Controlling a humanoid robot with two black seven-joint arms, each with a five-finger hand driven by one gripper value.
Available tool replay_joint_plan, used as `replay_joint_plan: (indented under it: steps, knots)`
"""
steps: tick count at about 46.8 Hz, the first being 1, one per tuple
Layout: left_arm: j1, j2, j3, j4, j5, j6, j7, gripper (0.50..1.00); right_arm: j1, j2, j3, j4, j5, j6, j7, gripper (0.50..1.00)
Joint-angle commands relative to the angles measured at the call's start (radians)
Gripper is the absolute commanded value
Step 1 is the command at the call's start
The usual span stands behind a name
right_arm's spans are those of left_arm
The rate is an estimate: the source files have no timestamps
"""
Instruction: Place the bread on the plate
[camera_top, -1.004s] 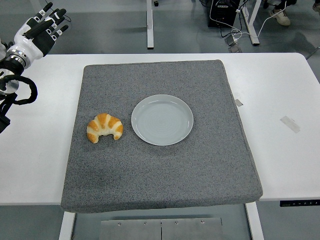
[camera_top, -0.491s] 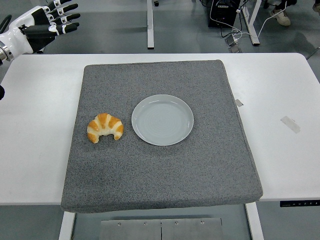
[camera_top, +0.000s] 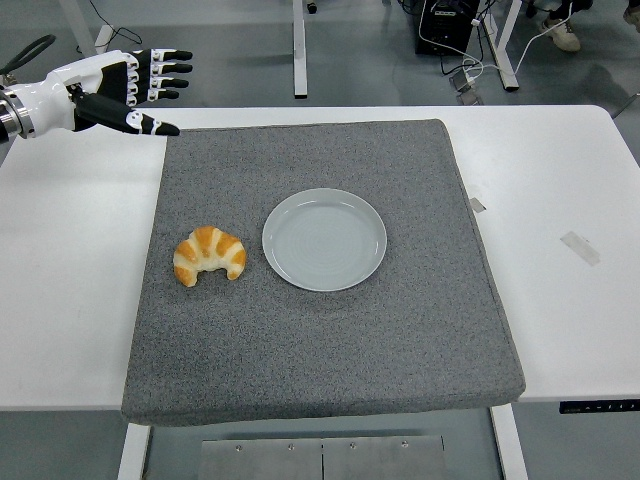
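Fingers (camera_top: 165, 72) spread, empty, well apart from bread (camera_top: 209, 255).

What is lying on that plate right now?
Nothing: the plate shows only its bare surface. The bread lies beside it on the grey mat. The mat under the plate is hidden.

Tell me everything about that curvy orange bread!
The golden-orange crescent-shaped croissant has pale stripes between its browned ridges and looks shiny, maybe plastic. It lies flat on the grey felt mat, ends pointing toward the near edge, just left of the round pale plate without touching it. Nothing holds it.
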Motion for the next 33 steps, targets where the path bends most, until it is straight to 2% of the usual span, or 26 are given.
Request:
replay_joint_plan:
  steps: [1,7,22,33]
  knots:
    - [0.0,0.017,0.029,-0.039,0.04,0.0,-0.003,0.972,0.0,0.0,0.0,0.0,0.0,0.0,0.0,1.0]
    - [0.0,0.025,0.051,-0.069,0.114,0.0,-0.02,0.972,0.0,0.0,0.0,0.0,0.0,0.0,0.0,1.0]
    - [0.018,0.036,0.082,-0.069,0.293,0.0,-0.072,0.969,0.0,0.0,0.0,0.0,0.0,-0.001,0.0,1.0]
    - [0.024,0.034,0.151,-0.105,0.327,0.0,-0.086,0.969,0.0,0.0,0.001,0.0,0.001,0.0,0.0,1.0]
